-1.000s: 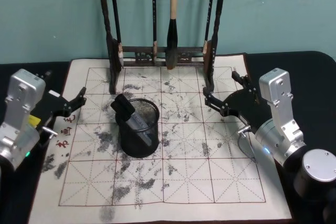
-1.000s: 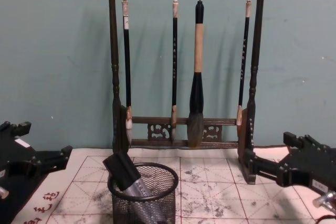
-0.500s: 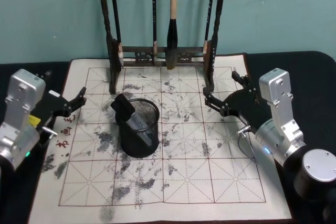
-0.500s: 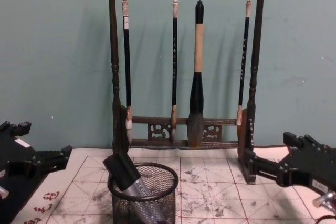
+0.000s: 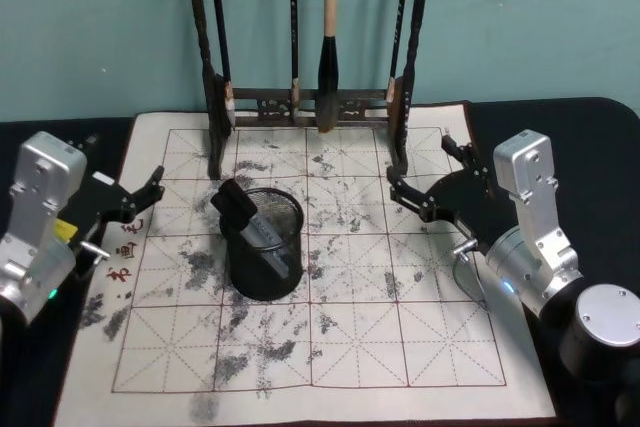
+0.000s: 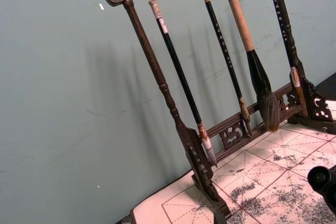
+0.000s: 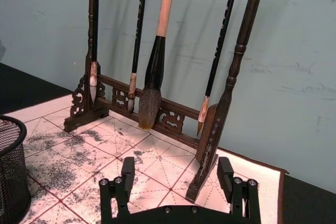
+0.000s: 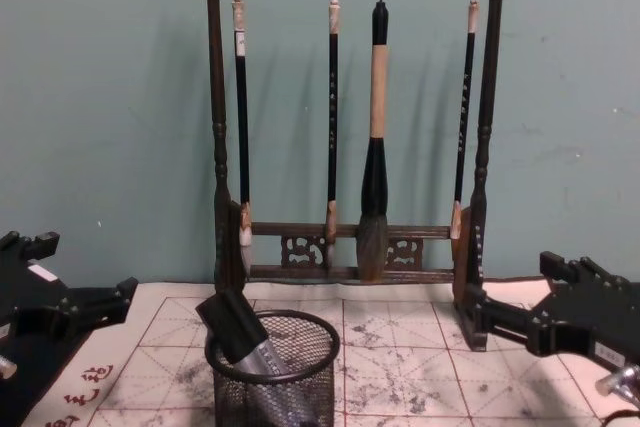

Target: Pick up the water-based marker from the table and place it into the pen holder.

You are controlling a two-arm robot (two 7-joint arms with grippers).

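The pen holder (image 5: 252, 272), a round black mesh cup, stands on the ink-stained grid mat left of centre; its mesh wall (image 8: 300, 387) shows low in the chest view and its edge (image 7: 10, 171) in the right wrist view. The water-based marker (image 5: 240, 209), grey with a black cap, leans inside the cup, and its cap (image 8: 232, 325) pokes out over the rim to the left. My left gripper (image 5: 122, 162) hovers open at the mat's left edge, well away from the cup. My right gripper (image 5: 420, 165) is open over the mat's right side, fingers (image 7: 127, 167) wide apart and empty.
A tall dark wooden brush rack (image 5: 310, 107) with several hanging brushes stands at the back of the mat (image 5: 400, 347), close behind the cup; it also appears as the rack (image 8: 345, 267). The mat lies on a black table against a teal wall.
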